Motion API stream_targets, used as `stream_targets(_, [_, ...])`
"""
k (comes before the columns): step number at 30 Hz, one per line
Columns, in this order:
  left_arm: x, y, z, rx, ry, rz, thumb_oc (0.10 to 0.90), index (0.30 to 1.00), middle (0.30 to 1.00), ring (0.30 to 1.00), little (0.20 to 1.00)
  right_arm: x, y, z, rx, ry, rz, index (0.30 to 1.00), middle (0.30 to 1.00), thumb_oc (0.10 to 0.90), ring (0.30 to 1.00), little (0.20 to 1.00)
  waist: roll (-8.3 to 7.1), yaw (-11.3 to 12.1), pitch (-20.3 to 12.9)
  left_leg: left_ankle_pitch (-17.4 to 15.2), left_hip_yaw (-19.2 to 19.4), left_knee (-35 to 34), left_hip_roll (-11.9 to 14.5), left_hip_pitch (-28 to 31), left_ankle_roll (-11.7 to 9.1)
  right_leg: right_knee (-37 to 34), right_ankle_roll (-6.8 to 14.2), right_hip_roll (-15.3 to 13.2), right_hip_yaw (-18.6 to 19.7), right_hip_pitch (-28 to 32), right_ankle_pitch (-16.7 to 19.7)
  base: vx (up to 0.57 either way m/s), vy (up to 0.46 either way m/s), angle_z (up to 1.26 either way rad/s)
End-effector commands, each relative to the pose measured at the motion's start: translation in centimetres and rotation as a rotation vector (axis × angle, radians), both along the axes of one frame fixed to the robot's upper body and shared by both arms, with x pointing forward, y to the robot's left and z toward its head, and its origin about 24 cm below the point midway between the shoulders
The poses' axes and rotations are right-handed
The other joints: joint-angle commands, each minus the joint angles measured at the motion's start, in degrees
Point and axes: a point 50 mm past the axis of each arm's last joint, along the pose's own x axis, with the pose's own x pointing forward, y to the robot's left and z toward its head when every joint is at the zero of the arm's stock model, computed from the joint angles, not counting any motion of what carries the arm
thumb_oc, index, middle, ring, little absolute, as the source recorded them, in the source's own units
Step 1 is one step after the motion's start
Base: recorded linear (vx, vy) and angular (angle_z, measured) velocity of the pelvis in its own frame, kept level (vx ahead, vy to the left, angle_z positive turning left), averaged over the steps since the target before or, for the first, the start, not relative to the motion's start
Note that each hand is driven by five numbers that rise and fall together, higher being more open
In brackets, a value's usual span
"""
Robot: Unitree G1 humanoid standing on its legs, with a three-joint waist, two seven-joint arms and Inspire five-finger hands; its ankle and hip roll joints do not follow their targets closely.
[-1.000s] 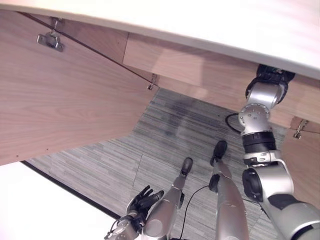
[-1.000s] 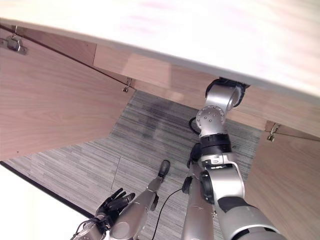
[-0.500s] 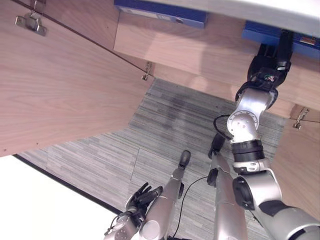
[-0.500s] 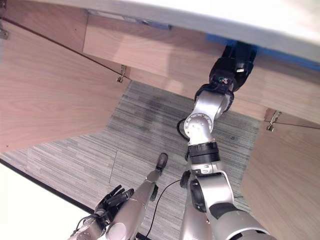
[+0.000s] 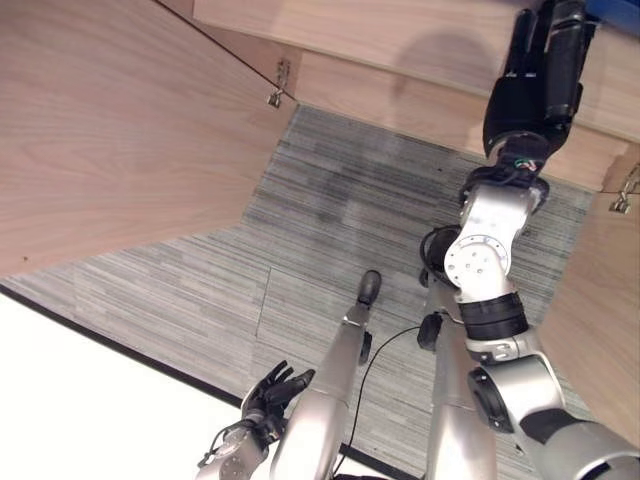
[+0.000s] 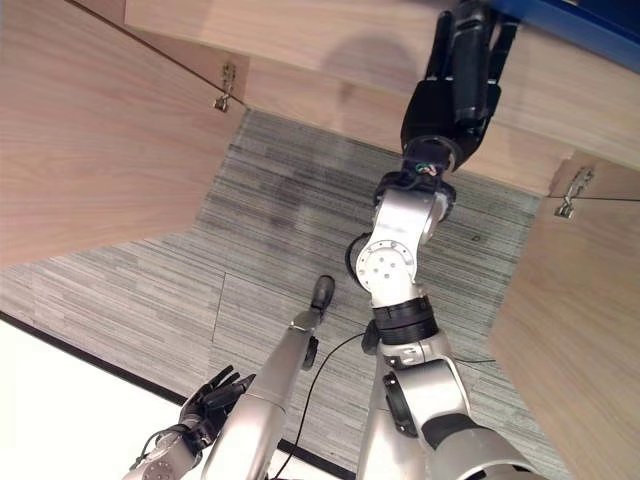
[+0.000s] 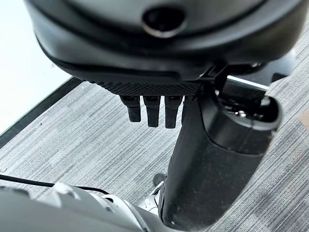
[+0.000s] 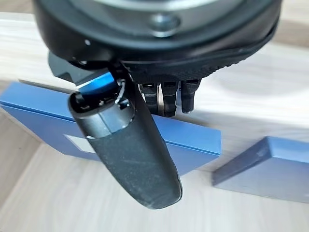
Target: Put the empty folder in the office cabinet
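Observation:
A blue folder (image 8: 193, 145) lies flat on the light wood shelf (image 8: 96, 203) of the cabinet; its edge shows at the top right (image 6: 560, 20) of the eye views. My right hand (image 5: 535, 80) is raised to it, fingers straight and reaching up to the folder's edge. In the right wrist view the thumb (image 8: 130, 154) and fingers (image 8: 166, 99) hang over the folder without closing round it. My left hand (image 5: 270, 390) hangs low by my side, fingers relaxed, over the grey carpet (image 7: 72, 140).
A second blue folder (image 8: 270, 166) lies beside the first on the same shelf. An open cabinet door (image 5: 100, 130) stands wide at the left with a hinge (image 5: 278, 85); another door (image 5: 600, 330) is at the right. Grey carpet (image 5: 330, 220) lies below.
The whole picture has shifted, so the camera moved and the white top board left the view. My right arm has moved mostly level near the folder. The left hand hangs as before.

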Motion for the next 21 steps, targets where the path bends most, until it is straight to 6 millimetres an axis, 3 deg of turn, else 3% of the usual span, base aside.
stream_targets(1, [-5.3,2.6,-1.3,0.075,0.144,0.013,0.8,0.9,0.9,0.9,0.9,-1.5,1.5,3.1,-0.158,-0.184,0.037,0.9,0.9,0.8,0.9,0.9,1.16,0.98,-0.31,-2.77,2.21,-10.2,-0.53,7.62,2.72,2.79,4.48,3.88,1.63,0.12,-4.63,0.0,0.0,0.0])
stream_targets(11, [-5.3,3.6,-1.3,0.105,0.14,-0.008,0.8,0.9,0.9,0.9,0.9,0.0,0.4,4.8,-0.45,-0.15,-0.044,0.9,0.9,0.8,0.9,0.9,-0.25,1.12,-0.31,-0.48,1.03,-17.58,1.41,13.58,2.26,-1.44,5.16,4.26,0.1,3.66,-3.49,0.0,-0.016,0.0])
stream_targets(12, [-5.3,4.0,-1.3,0.111,0.138,-0.012,0.8,0.9,0.9,0.9,0.9,0.9,-0.3,4.9,-0.575,-0.101,-0.072,0.9,0.9,0.8,0.9,0.9,-0.61,1.14,-0.31,-0.26,1.02,-18.21,1.75,14.69,2.03,-1.64,5.19,4.14,-0.08,4.39,-3.49,0.0,0.0,0.0])
stream_targets(13, [-5.3,3.9,-1.3,0.109,0.137,-0.013,0.8,0.9,0.9,0.9,0.9,0.9,-0.3,5.0,-0.577,-0.102,-0.072,0.9,0.9,0.8,0.9,0.9,-0.49,1.12,-0.31,-0.25,1.0,-18.28,1.77,14.73,2.03,-1.67,5.19,4.16,-0.1,4.42,-3.5,0.0,0.0,0.0])
stream_targets(16, [-4.9,4.6,-1.0,0.129,0.118,-0.028,0.8,0.9,0.9,0.9,0.9,2.6,-2.9,4.6,-0.868,0.048,-0.169,0.9,0.9,0.8,0.9,0.9,-1.58,0.77,-0.31,-0.17,1.23,-18.86,2.16,15.8,1.73,-2.12,5.25,3.87,-0.38,5.49,-3.49,0.01,-0.009,0.0])
stream_targets(17, [-4.9,4.9,-0.9,0.148,0.111,-0.051,0.8,0.9,0.9,0.9,0.9,3.3,-4.7,4.7,-1.002,0.136,-0.235,0.9,0.9,0.8,0.9,0.9,-2.0,0.73,-0.31,-0.16,1.32,-18.93,2.33,16.2,1.6,-2.45,5.39,3.71,-0.7,6.06,-3.37,0.0,0.0,0.0])
stream_targets(18, [-4.8,4.8,-0.9,0.146,0.11,-0.052,0.8,0.9,0.9,0.9,0.9,3.3,-4.8,4.8,-1.004,0.136,-0.235,0.9,0.9,0.8,0.9,0.9,-1.88,0.7,-0.31,-0.17,1.3,-18.96,2.36,16.2,1.6,-2.51,5.39,3.73,-0.73,6.08,-3.35,0.03,-0.019,0.07])
stream_targets(21, [-5.1,5.8,-1.0,0.187,0.121,-0.053,0.8,0.9,0.9,0.9,0.9,4.2,-9.2,5.1,-1.216,0.344,-0.42,0.9,0.9,0.8,0.9,0.9,-2.84,0.73,-0.31,-0.13,1.31,-19.48,2.82,17.37,1.45,-3.33,5.39,3.6,-1.12,7.45,-3.27,0.03,-0.002,0.06])
